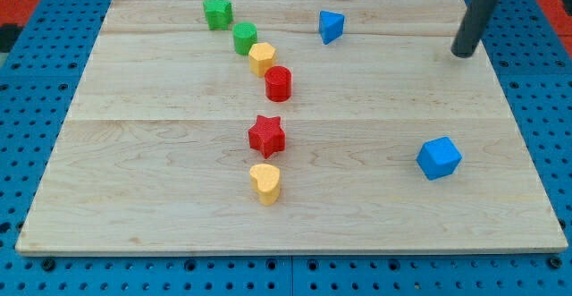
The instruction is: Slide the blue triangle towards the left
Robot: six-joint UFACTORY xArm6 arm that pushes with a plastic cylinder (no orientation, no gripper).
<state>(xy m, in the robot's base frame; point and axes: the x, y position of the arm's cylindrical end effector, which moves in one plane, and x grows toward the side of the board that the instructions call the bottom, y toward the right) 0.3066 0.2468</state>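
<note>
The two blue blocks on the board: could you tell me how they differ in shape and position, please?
The blue triangle is wedge-shaped, while the blue cube is blocky with more faces showing. The triangle sits near the view's top, just right of the curving line of green, yellow and red blocks; the cube sits alone toward the view's lower right. My tip is nearer the triangle, to its right, touching neither. Both share the same blue and rest on the wooden board.

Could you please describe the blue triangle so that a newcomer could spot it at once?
Look along the wooden board's top edge, right of the curving line of blocks. The blue triangle stands alone there, left of my tip. The other blue block, a cube, sits lower right.
</note>
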